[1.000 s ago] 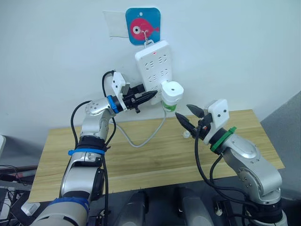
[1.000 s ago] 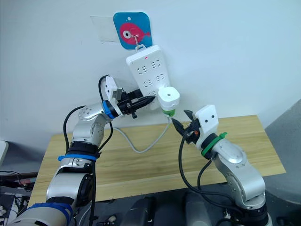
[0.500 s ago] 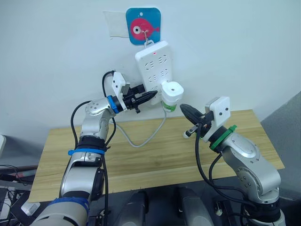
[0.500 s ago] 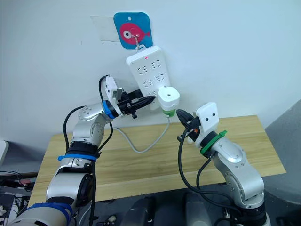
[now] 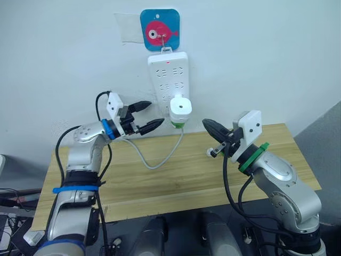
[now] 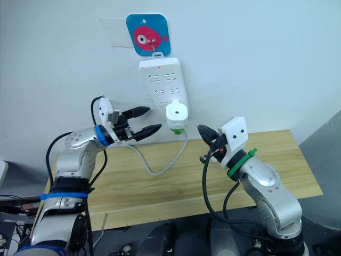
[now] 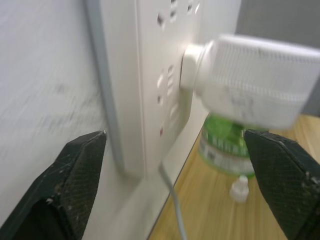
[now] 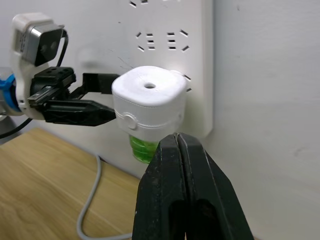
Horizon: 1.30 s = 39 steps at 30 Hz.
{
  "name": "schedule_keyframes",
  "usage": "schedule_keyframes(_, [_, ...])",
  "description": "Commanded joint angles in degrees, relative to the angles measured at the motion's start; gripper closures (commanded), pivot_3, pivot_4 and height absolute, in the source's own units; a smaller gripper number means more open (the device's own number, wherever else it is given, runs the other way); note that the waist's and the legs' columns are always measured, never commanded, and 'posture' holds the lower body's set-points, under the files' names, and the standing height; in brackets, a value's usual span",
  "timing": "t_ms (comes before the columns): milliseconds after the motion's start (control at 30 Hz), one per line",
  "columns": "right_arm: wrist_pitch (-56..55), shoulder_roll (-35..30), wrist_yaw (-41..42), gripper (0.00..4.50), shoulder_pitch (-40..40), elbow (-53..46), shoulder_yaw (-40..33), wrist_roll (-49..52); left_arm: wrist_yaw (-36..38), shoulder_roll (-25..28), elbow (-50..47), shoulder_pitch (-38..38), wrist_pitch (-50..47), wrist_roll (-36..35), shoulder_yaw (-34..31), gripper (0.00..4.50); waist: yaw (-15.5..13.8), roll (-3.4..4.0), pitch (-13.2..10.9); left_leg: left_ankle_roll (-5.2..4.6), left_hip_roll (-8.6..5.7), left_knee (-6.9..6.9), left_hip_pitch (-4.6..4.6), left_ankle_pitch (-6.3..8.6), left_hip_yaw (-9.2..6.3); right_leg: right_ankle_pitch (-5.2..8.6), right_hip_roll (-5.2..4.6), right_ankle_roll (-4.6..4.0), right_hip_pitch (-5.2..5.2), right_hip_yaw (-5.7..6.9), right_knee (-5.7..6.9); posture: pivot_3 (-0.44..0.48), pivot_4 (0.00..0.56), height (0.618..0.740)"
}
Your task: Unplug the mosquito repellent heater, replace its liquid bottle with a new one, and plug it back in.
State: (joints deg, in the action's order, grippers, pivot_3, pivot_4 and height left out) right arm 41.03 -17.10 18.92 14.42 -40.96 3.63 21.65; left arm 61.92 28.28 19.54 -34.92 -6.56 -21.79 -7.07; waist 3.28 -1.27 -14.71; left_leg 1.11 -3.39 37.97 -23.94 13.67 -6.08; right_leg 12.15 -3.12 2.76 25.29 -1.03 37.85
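Left gripper (image 5: 144, 116) backed off, spread, empty | heater (image 5: 180, 108) between grippers | right gripper (image 5: 210, 126) closed, empty

Plain test bench: wooden table (image 5: 176, 176), power strip (image 5: 168, 74) on white wall (image 5: 256, 53).

The left arm was raised and bent at the elbow, its forearm reaching across toward the long white plastic power strip (image 5: 168, 80) on the wall. The left gripper (image 5: 148, 114) hung just to the strip's left, black fingers spread apart, tips aimed at its lower end. The right arm was raised too, and the right gripper (image 5: 207, 124) sat below and right of the strip, fingers pressed together.
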Motion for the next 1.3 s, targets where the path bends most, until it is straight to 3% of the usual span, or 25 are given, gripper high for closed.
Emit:
schedule_keyframes(33, [0.0, -0.1, 1.7, 4.5, 0.7, -2.2, 0.4, 2.9, -1.4, 3.2, -12.9, 6.4, -3.9, -3.6, -3.1, 0.01, 0.0, 0.0, 0.0, 0.0, 0.0, 0.0, -0.01, 0.0, -0.01, 0.0, -0.01, 0.0, -0.01, 0.0, -0.02, -0.058, 0.214, 0.74])
schedule_keyframes(300, [-1.0, -1.2, 5.5, 4.5, 2.7, 2.7, 1.5, 4.8, -1.7, 6.2, -35.5, 19.6, -8.4, -8.1, -1.8, 0.01, -1.1, 0.0, 0.0, -0.01, 0.01, 0.0, 0.04, 0.01, -0.06, 0.01, -0.05, -0.01, -0.1, 0.02, -0.06, -0.014, 0.239, 0.74])
schedule_keyframes(433, [-2.8, 0.1, 5.4, 4.5, 5.2, 6.2, 2.9, 3.6, -3.2, 6.0, -41.4, 21.5, -8.5, -8.8, -0.9, 0.01, -1.6, 0.0, 0.0, -0.01, 0.03, -0.01, 0.07, 0.01, -0.07, 0.01, -0.05, -0.02, -0.1, 0.03, -0.04, -0.001, 0.243, 0.74])
schedule_keyframes(800, [-4.0, 3.3, 2.8, 4.5, 9.2, 11.6, 4.5, 0.6, -4.6, 6.6, -41.1, 20.6, -9.0, -8.9, -0.9, 0.01, -1.6, 0.0, 0.0, -0.01, 0.02, -0.03, 0.07, 0.01, -0.07, 0.02, -0.01, -0.05, -0.09, 0.05, -0.03, 0.016, 0.248, 0.74])
schedule_keyframes(1300, [-3.8, 3.6, 2.6, 4.5, 8.0, 11.4, 5.4, -0.6, -5.3, 6.4, -40.6, 19.7, -9.2, -9.1, -0.4, 0.01, -1.6, 0.0, 0.0, -0.01, 0.04, -0.04, 0.08, 0.01, -0.08, 0.03, -0.01, -0.06, -0.09, 0.05, -0.03, 0.01, 0.251, 0.74])
